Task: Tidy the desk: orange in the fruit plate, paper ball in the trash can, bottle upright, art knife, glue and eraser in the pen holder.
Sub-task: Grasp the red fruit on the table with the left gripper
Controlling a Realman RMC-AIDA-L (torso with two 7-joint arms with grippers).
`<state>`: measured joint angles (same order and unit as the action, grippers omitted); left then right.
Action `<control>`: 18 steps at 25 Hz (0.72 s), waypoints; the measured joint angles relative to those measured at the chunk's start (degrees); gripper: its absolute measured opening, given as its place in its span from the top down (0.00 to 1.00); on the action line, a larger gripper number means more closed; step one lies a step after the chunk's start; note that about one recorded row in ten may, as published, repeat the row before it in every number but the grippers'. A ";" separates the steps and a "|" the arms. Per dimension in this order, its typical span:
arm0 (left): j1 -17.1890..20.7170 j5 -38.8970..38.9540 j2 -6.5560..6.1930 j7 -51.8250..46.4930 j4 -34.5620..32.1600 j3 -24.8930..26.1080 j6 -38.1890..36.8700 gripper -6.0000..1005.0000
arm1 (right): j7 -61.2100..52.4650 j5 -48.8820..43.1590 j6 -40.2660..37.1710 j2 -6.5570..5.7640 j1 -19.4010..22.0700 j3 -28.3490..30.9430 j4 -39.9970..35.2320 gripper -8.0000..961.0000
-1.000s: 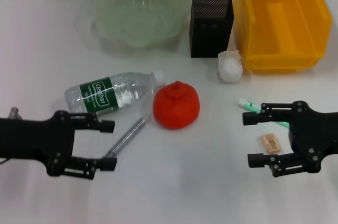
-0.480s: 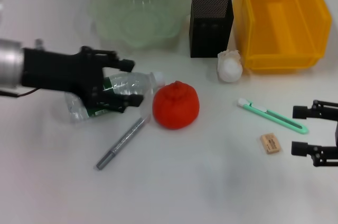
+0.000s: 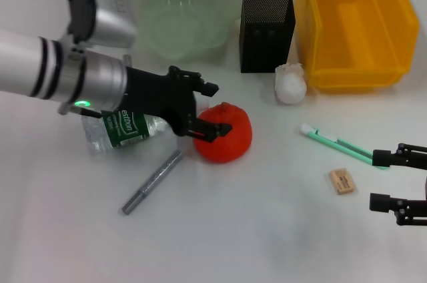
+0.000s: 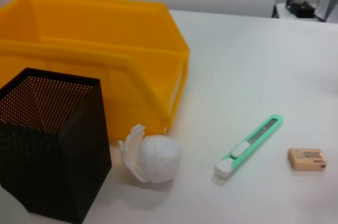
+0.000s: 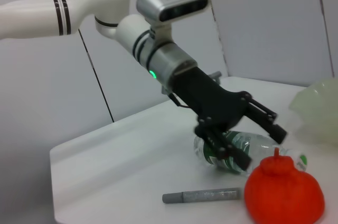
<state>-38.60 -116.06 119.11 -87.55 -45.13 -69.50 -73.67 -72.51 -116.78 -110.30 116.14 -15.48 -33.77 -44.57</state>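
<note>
The left arm reaches in from the upper left of the head view, silver and white, its black left gripper (image 3: 208,111) spread wide, fingers over the top of the orange (image 3: 224,133). Under the wrist lies a clear plastic bottle (image 3: 122,128) on its side, green label showing. A grey pen (image 3: 152,181) sits lower left of centre. The orange is bumpy, squat, with a little stem nub, dead centre on the white table (image 3: 253,229). Behind it: a frosted green bowl (image 3: 180,13), a black mesh pen holder (image 3: 266,29), a crumpled paper ball (image 3: 291,83), a yellow bin (image 3: 357,26). Mint-green knife (image 3: 342,146) and tan eraser (image 3: 341,181) sit right. The right gripper (image 3: 377,179) rests spread at the right edge.
</note>
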 joint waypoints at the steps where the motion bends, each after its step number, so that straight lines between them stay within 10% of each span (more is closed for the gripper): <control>1: 0.00 0.00 0.00 0.00 0.00 0.00 0.00 0.19 | 0.00 0.00 0.00 0.00 0.00 0.00 0.00 0.18; 18: -0.87 2.82 -0.02 -0.25 4.26 -6.96 7.39 0.34 | 0.00 -0.03 -0.34 0.77 -0.90 -0.37 -0.54 0.18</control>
<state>-39.47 -113.24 119.08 -87.80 -40.87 -76.46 -66.28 -72.51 -116.81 -110.64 116.90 -16.38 -34.15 -45.11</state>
